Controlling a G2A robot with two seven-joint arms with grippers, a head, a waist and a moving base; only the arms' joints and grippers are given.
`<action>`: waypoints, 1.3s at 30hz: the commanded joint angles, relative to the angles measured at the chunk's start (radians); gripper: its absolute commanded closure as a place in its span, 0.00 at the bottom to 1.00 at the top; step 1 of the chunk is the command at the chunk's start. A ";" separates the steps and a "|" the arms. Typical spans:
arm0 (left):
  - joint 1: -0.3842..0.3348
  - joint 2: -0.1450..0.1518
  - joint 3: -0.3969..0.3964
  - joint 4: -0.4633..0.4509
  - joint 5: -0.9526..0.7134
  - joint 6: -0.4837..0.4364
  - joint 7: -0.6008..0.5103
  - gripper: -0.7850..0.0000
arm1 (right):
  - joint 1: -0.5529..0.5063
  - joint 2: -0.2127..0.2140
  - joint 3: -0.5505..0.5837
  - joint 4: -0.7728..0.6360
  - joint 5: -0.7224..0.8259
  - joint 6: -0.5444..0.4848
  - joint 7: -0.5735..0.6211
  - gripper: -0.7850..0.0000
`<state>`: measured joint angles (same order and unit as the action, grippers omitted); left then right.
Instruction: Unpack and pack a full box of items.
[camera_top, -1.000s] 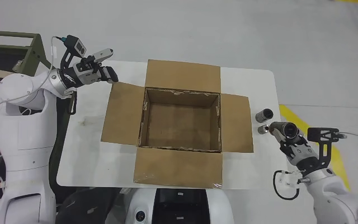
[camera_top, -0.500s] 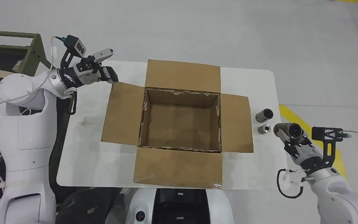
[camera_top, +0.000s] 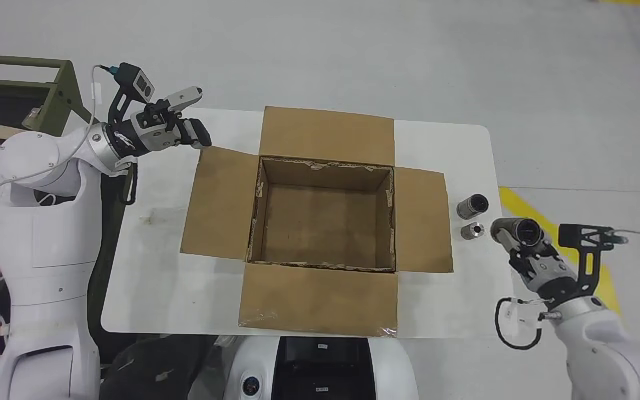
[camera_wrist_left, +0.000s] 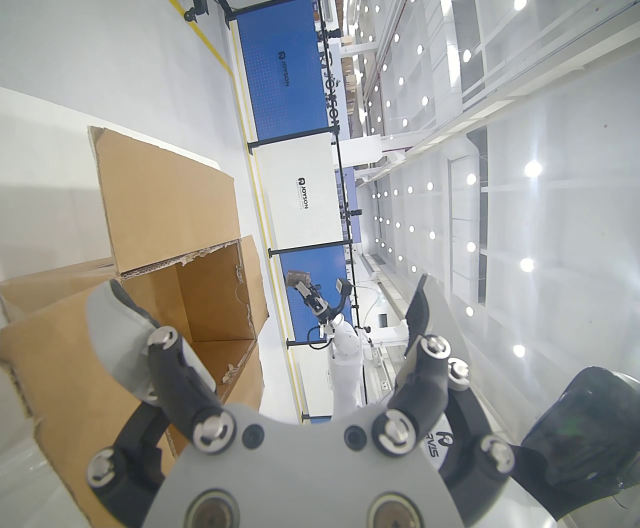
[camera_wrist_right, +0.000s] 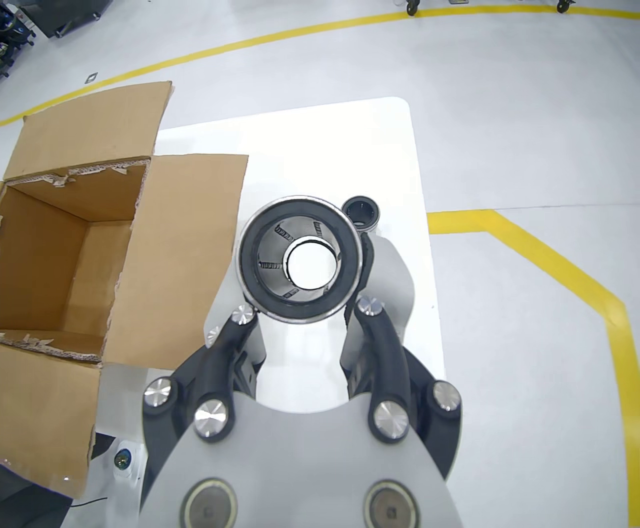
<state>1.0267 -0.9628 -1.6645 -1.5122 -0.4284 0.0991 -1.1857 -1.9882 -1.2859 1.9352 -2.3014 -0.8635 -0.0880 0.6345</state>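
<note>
White table (camera_top: 160, 260): open cardboard box (camera_top: 325, 135) centre. Left gripper (camera_top: 192, 115), 10 o'clock, fingers spread. Right gripper (camera_top: 525, 245), 4 o'clock, clamps linear bearing (camera_wrist_right: 250, 260). Small bearings (camera_top: 471, 206) (camera_top: 470, 231), 3 o'clock.

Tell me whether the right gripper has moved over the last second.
Yes. In the top view the right gripper, shut on a metal cylinder, drew slightly away from the cardboard box.

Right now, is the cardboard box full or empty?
Empty. The cardboard box shows only its bare floor from above, with all four flaps folded out.
</note>
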 joint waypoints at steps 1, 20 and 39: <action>0.000 0.000 0.000 0.000 0.000 0.000 0.000 0.00 | -0.001 0.001 0.002 0.013 -0.010 0.008 0.011 1.00; 0.000 0.000 0.000 0.000 0.000 0.000 0.000 0.00 | 0.047 0.005 -0.109 0.246 -0.122 0.056 -0.013 1.00; 0.000 0.000 0.000 0.000 0.000 0.000 0.000 0.00 | 0.161 0.010 -0.215 0.423 -0.205 0.044 -0.050 1.00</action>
<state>1.0267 -0.9628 -1.6645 -1.5122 -0.4284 0.0991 -1.1857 -1.8331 -1.2758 1.7245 -1.8878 -1.0699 -0.0472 0.5842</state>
